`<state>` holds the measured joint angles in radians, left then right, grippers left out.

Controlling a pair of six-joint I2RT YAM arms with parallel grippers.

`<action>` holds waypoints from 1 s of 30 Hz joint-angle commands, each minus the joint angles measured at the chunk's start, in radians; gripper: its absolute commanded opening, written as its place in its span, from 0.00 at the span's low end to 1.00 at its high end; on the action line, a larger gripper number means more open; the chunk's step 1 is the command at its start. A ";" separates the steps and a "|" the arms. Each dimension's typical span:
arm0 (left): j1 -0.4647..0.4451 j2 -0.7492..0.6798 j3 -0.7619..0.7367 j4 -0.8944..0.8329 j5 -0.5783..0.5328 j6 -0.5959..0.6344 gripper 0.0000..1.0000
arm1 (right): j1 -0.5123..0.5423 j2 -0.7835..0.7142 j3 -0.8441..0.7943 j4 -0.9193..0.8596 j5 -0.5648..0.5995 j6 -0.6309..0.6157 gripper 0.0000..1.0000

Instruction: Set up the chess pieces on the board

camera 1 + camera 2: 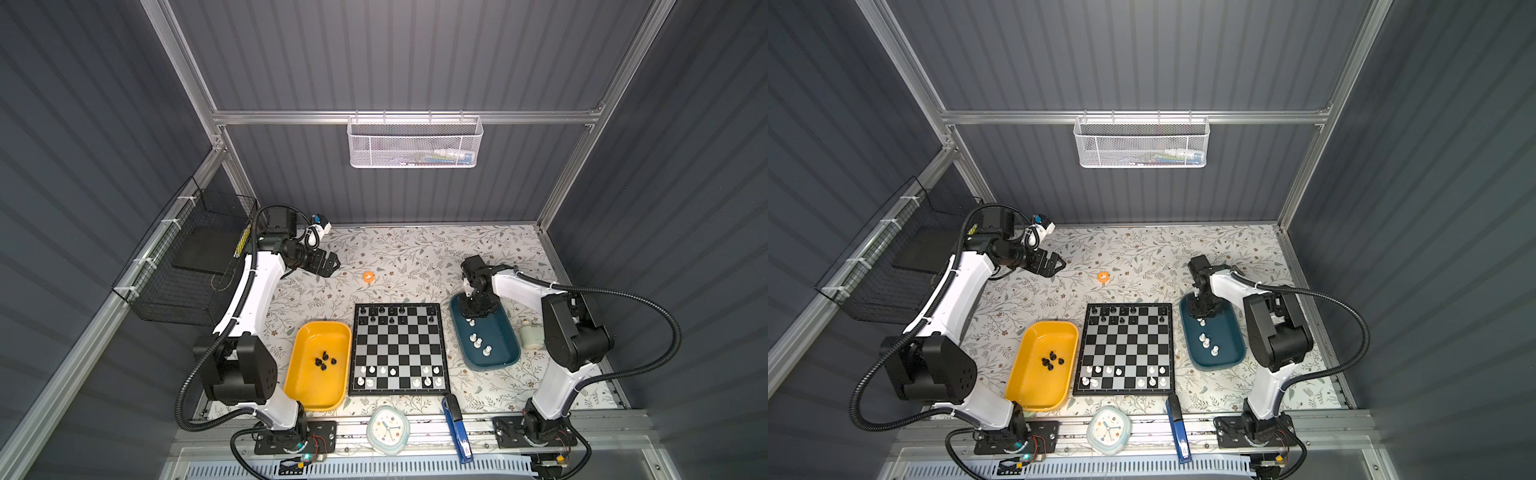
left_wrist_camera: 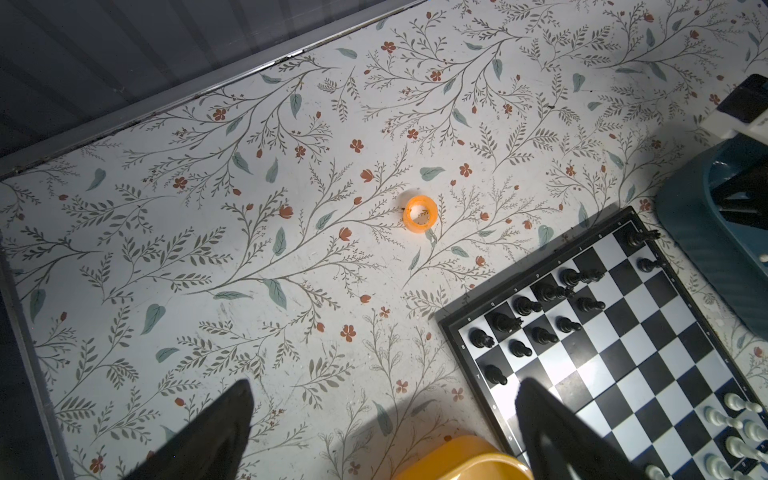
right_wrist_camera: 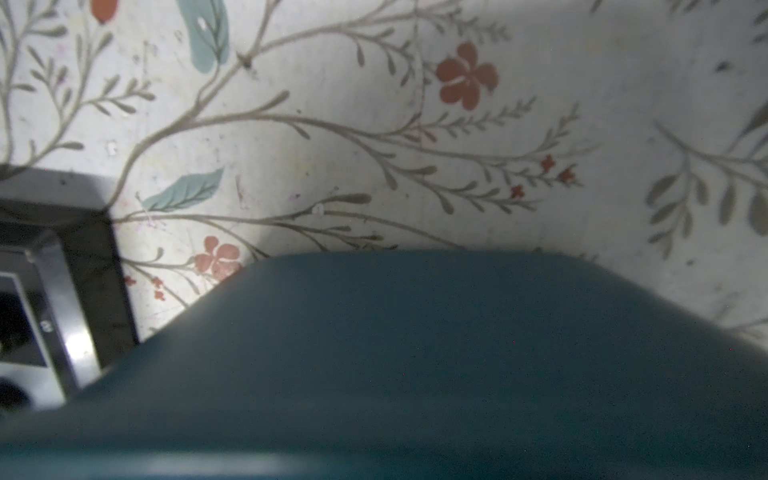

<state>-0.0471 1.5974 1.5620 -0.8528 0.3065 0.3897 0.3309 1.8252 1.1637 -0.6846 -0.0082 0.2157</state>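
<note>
Looking down in both top views, the board (image 1: 399, 345) lies flat on a floral-patterned bench (image 1: 415, 257) in the lower middle of the frame. Black chess pieces (image 1: 392, 310) partly fill the two rows along its upper edge. White chess pieces (image 1: 428, 380) partly fill the two rows along its lower edge.

Just left of the board sits a yellow tray (image 1: 316, 390) holding a few loose black pieces (image 1: 325, 360). Just right of the board sits a teal tray (image 1: 500, 357) holding a few loose white pieces (image 1: 478, 343).

The left arm (image 1: 257, 291) reaches toward the upper left of the bench. The left jaws hover there, well apart from the board. In the left wrist view its two dark fingers (image 2: 208, 436) stand wide apart with nothing between them. That view also shows a small orange ring (image 2: 419, 214) on the bench and the board's corner with its black pieces.

The right arm (image 1: 519, 291) bends over the upper end of the teal tray. The right jaws point down into the tray, just above one white piece. The wrist hides them in both top views. The right wrist view shows the blurred tray wall, the bench and a corner of the board, but not the jaws. They are slightly open, but I cannot tell whether they hold anything.

A clock (image 1: 388, 428) and a blue stapler (image 1: 457, 428) lie at the lower edge of the bench.
</note>
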 commanded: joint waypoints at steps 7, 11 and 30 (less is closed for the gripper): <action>-0.005 -0.016 -0.009 -0.026 -0.001 0.015 1.00 | 0.006 -0.009 0.006 -0.029 0.014 -0.009 0.23; -0.005 -0.016 -0.011 -0.025 0.000 0.015 1.00 | 0.006 -0.017 0.000 -0.026 0.013 -0.007 0.24; -0.005 -0.020 -0.014 -0.023 -0.001 0.015 1.00 | 0.010 -0.037 -0.013 -0.031 0.016 -0.003 0.23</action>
<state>-0.0471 1.5974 1.5589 -0.8524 0.3065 0.3897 0.3347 1.8164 1.1629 -0.6884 -0.0002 0.2161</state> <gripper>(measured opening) 0.995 0.232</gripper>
